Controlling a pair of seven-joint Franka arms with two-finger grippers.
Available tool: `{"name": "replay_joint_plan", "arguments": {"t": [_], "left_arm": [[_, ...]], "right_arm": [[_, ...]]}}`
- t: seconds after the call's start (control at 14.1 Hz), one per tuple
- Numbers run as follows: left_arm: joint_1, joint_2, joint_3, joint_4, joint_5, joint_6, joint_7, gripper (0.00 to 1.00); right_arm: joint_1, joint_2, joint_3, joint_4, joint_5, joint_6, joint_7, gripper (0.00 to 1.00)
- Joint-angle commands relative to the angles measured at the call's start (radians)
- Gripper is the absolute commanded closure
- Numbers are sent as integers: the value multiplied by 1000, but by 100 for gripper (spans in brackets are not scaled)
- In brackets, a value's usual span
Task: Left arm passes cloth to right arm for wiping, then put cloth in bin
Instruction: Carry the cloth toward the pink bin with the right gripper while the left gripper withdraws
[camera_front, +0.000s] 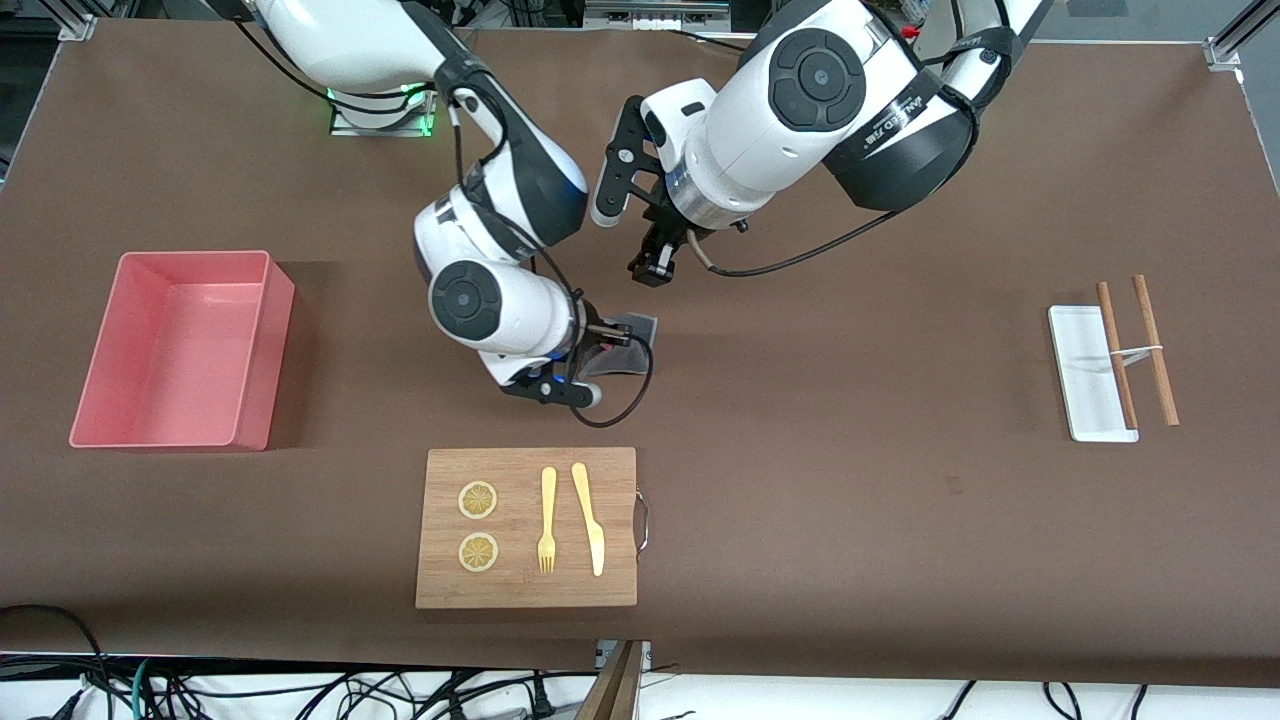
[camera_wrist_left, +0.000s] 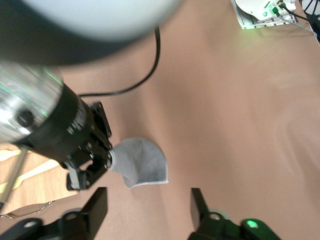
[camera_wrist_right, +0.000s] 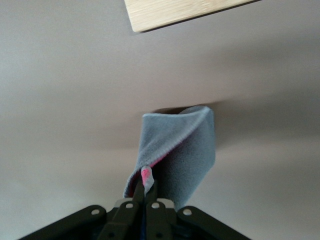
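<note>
Grey cloth (camera_wrist_right: 175, 150) is pinched shut in the right pincer (camera_wrist_right: 145, 192), the left pincer (camera_wrist_left: 147, 200) stands wide above it: handover done, wiping the table (camera_front: 850, 480) looks next.

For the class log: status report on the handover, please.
Right gripper shut on the cloth. Left gripper open, over the table, clear of it. Bin toward the right arm's end, nothing in the way.

I can make out only one bit of lettering: white print on the dark band of the left arm (camera_front: 890, 125), upside down from my camera and too small for me to read. Nothing else carries legible text.
</note>
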Motion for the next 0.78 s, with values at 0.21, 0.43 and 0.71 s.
{"name": "replay_joint_plan", "arguments": {"t": [0.21,0.43,0.71], "left_arm": [[15,-21,4,20,-22,-22,-15,0],[71,-35,4,27,-22,-123,-35,0],[182,-53,9,27,-17,-267,-37,0]], "right_arm": [[-85,-54,-5,77,-10,-273,-107,100],[-105,-60,-20,75,-42,-326,-139,100],[-105,-60,-19,69,-155,-397,-156,100]]}}
